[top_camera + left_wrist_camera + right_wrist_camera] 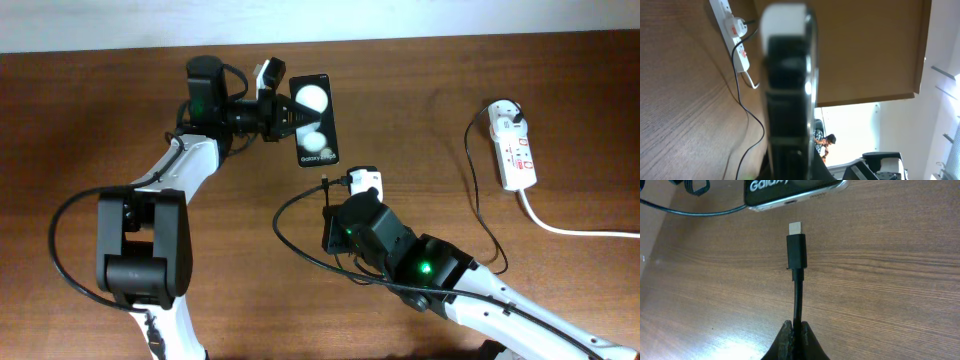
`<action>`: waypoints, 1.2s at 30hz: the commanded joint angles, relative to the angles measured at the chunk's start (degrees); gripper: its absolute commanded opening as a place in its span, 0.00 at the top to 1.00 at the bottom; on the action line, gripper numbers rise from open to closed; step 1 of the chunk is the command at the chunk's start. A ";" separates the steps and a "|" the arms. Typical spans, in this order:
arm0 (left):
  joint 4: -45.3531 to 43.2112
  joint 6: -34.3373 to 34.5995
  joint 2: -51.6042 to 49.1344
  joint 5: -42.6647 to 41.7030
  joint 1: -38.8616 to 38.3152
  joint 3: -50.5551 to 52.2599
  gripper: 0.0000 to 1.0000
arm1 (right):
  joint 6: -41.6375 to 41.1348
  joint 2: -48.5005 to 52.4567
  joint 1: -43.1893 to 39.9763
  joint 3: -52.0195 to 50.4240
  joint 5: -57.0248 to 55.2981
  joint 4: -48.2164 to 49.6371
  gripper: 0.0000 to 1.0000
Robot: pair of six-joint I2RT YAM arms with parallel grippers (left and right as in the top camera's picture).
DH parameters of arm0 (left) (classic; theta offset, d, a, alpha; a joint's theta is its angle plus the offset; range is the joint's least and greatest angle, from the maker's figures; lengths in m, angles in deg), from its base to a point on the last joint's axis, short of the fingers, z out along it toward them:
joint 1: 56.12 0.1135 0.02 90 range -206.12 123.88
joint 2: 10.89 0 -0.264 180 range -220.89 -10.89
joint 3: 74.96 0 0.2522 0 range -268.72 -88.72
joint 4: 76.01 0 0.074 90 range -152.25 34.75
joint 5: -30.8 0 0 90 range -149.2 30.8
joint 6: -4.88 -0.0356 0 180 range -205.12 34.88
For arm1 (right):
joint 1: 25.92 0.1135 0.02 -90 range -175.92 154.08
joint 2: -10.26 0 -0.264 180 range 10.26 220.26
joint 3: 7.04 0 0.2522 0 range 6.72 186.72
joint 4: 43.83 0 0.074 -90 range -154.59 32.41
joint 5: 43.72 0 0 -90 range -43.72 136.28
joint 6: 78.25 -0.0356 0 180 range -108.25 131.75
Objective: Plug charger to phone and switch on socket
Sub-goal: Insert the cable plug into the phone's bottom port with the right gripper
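The black phone (pixel 315 120) is held at its left edge by my left gripper (pixel 283 114), which is shut on it. In the left wrist view the phone (pixel 787 90) shows edge-on and fills the middle. My right gripper (pixel 796 331) is shut on the charger's thin black cable (pixel 798 297). The connector (pixel 796 250) points at the phone's bottom edge (pixel 795 192), a short gap away, and is not touching it. In the overhead view my right gripper (pixel 343 190) sits just below the phone. The white socket strip (pixel 515 148) lies at the right, with a white plug head (pixel 507 115) in it.
The charger cable (pixel 480 215) runs from the socket down and under my right arm. A thick white cord (pixel 570 228) leaves the strip to the right. The socket also shows in the left wrist view (pixel 735 30). My left arm's black cable (pixel 60 235) loops at the left.
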 commanded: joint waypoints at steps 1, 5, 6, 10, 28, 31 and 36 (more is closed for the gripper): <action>-0.44 -0.94 0.39 -2.69 0.33 -0.92 1.00 | -0.04 0.11 0.22 -0.15 -1.88 1.18 0.96; 0.04 -0.68 0.39 -2.49 0.20 -0.92 1.00 | -0.04 0.11 0.22 -0.15 -1.90 2.08 0.96; 0.02 -0.07 0.39 -2.47 -0.09 -0.92 1.00 | -0.04 0.11 0.20 -0.15 -2.12 2.12 0.96; -0.02 1.92 0.39 -2.47 -0.22 -0.92 1.00 | -0.07 2.03 0.22 -0.15 -1.86 2.40 0.96; -0.04 1.88 0.39 -3.45 -1.55 -0.92 1.00 | -0.04 2.25 0.20 -0.15 -1.90 4.26 0.96; -0.07 0.61 0.39 -3.89 -1.55 -0.92 1.00 | -0.02 2.25 0.22 -0.15 -3.43 3.78 0.96; -0.09 -1.42 0.39 -4.22 -1.44 -0.92 1.00 | 0.39 2.25 0.22 -0.15 -4.61 3.39 0.96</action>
